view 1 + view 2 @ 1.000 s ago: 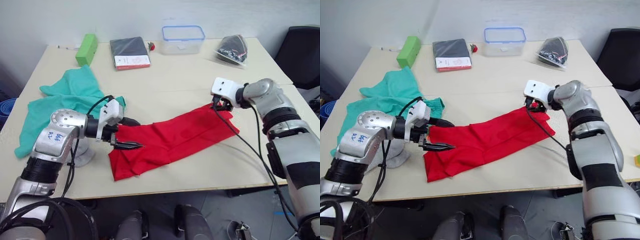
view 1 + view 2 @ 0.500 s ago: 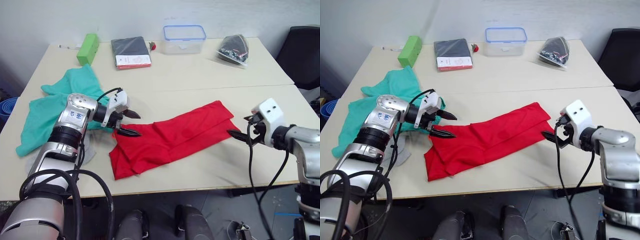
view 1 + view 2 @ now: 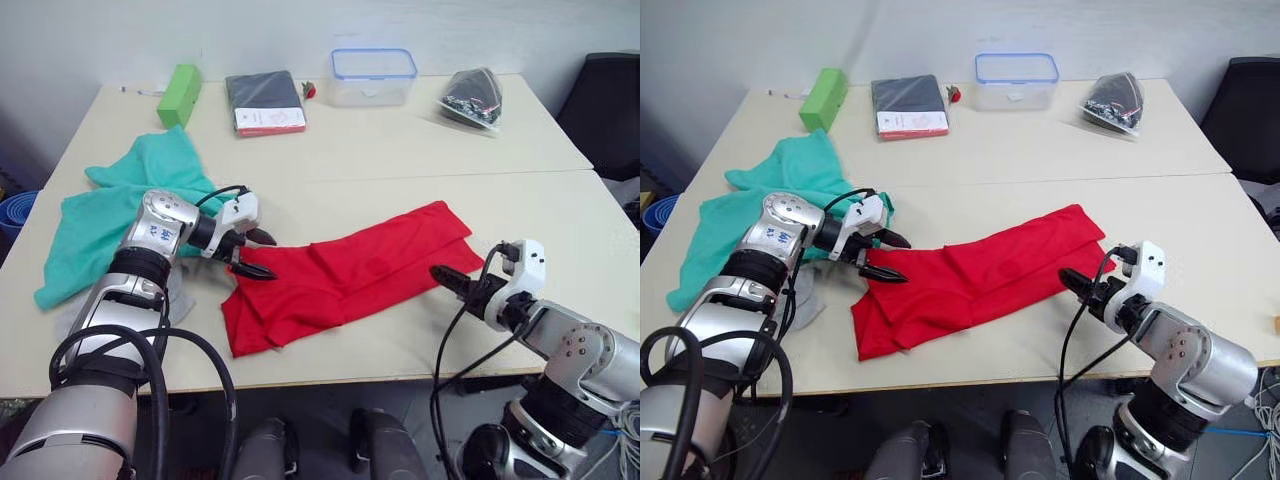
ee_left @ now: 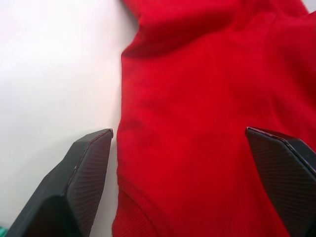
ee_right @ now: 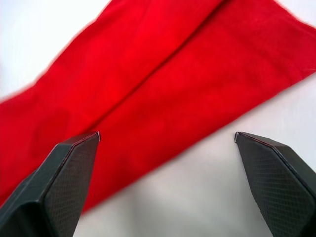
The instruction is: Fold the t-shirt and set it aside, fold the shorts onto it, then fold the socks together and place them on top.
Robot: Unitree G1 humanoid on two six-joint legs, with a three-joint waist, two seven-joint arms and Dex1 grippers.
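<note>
Jaws of both grippers now spread, right gripper (image 3: pixel 447 279) withdrawn off t-shirt (image 3: pixel 345 275).

The two eye views look from the head forward and down over the whole table (image 3: pixel 400 150), while each wrist view looks closely along its own fingers at the t-shirt (image 3: pixel 340 280), the part which all views share.

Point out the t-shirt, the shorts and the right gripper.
t-shirt (image 3: pixel 350 275): left eye view, middle of the folded red cloth.
shorts (image 3: pixel 110 205): left eye view, middle of the teal cloth.
right gripper (image 3: pixel 445 280): left eye view, between its fingertips.
</note>
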